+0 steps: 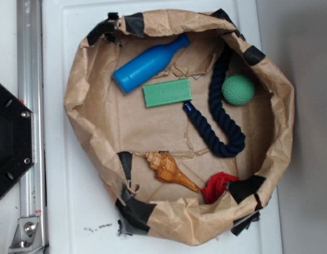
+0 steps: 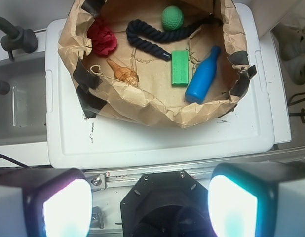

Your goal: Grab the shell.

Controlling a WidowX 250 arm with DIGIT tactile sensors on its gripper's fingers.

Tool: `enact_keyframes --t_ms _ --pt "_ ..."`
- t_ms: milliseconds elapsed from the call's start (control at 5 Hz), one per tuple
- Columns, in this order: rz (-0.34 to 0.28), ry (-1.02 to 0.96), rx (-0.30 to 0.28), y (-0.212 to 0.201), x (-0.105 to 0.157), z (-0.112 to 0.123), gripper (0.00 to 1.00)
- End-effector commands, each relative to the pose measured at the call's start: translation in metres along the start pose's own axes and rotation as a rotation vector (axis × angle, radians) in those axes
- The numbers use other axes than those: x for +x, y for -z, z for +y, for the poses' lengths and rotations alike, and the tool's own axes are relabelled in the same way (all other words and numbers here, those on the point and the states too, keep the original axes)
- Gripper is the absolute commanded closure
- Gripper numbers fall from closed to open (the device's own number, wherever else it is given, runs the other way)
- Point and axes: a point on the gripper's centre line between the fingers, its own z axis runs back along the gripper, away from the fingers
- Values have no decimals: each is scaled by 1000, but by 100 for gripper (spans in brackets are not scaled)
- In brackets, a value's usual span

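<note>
The shell (image 1: 167,169) is a glossy amber-brown spiral conch lying on the paper floor of the brown paper bag basin (image 1: 84,90), its knobbly cream end to the left and its orange point toward the red cloth. In the wrist view the shell (image 2: 123,73) lies far ahead, inside the bag. My gripper (image 2: 149,200) is open, its two glowing pads wide apart, nothing between them. It hovers over the black robot base (image 2: 162,207), well short of the bag. The exterior view does not show the gripper.
Inside the bag lie a blue bottle (image 1: 149,63), a green block (image 1: 167,93), a green ball (image 1: 238,89), a dark blue rope (image 1: 219,111) and a red cloth lump (image 1: 217,186). The bag sits on a white lid (image 2: 157,140). A metal rail (image 1: 31,106) runs along the left.
</note>
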Motion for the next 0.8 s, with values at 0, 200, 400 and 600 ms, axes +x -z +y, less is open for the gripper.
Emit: enact_keyframes --t_ms 0,200,400,600 --pt "0 0 0 0 0 0 0" --pt "-12 8 124 45 27 -8 0" --pt "-36 -41 85 78 51 -15 0" --pt "-7 -14 26 100 72 -21 0"
